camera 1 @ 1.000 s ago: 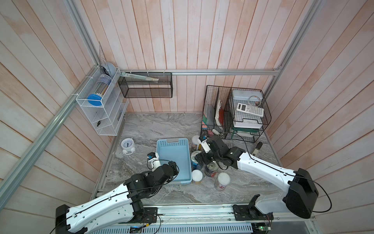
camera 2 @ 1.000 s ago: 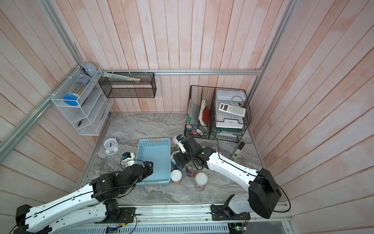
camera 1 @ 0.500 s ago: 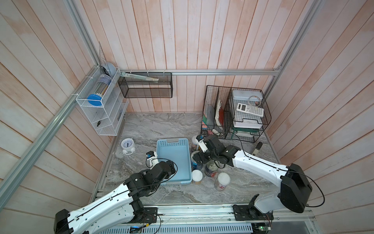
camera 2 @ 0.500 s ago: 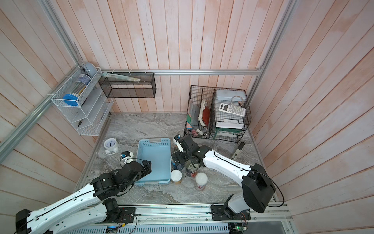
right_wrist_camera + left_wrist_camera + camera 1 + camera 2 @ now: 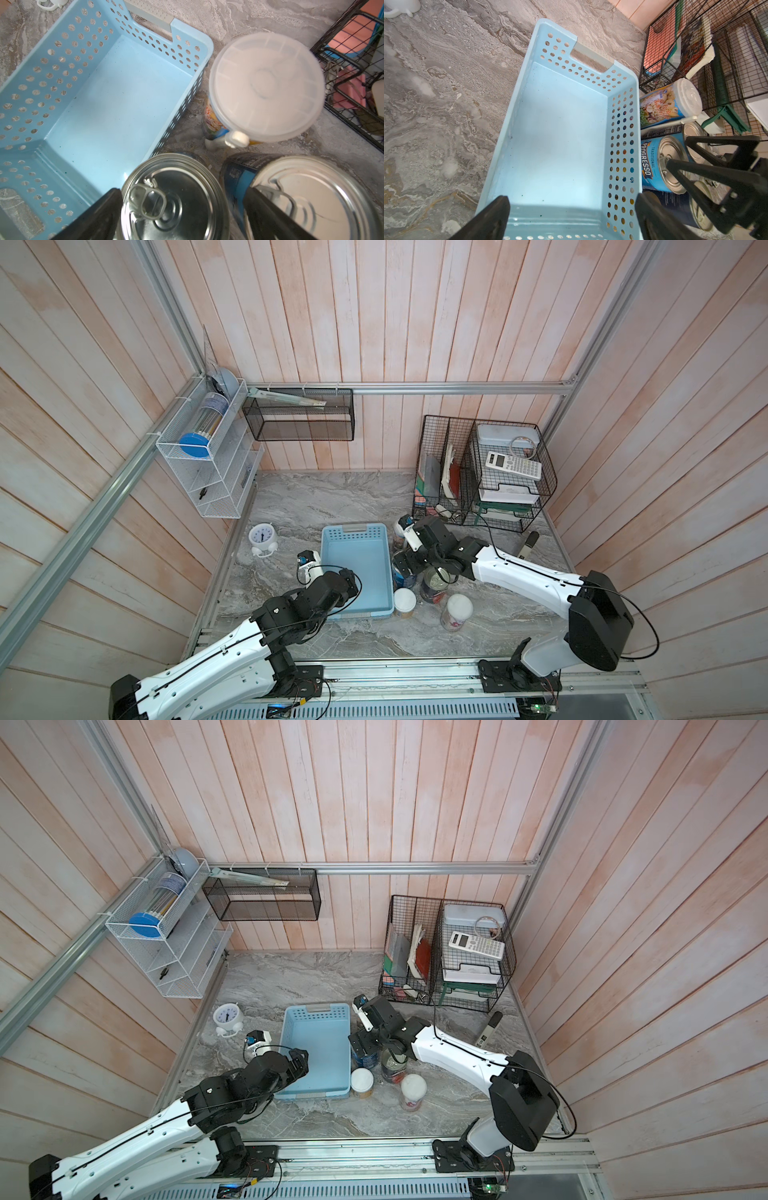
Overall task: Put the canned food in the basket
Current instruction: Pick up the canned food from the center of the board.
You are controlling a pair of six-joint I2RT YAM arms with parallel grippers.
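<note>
The light blue basket (image 5: 357, 568) (image 5: 316, 1052) (image 5: 560, 135) (image 5: 93, 104) lies empty on the marble floor. Canned food stands along its right side. My right gripper (image 5: 409, 563) (image 5: 182, 209) is open, its jaws on either side of a blue-labelled tin (image 5: 172, 199) (image 5: 662, 166) without closing. A second tin (image 5: 311, 197) is beside it, and a dark tin (image 5: 434, 584) nearer the front. White-lidded cans (image 5: 404, 600) (image 5: 457, 610) (image 5: 266, 87) stand around them. My left gripper (image 5: 350, 578) (image 5: 571, 214) hangs open over the basket's near end, holding nothing.
An alarm clock (image 5: 262, 537) stands left of the basket. Black wire racks (image 5: 482, 477) with papers and a calculator fill the back right corner. A white wire shelf (image 5: 208, 460) and a black mesh rack (image 5: 299, 418) hang on the walls. A small dark stick-like object (image 5: 525, 543) lies far right.
My right gripper has slid a little left, towards the basket, over the tins. The left arm has shifted slightly. Both grippers stay open.
</note>
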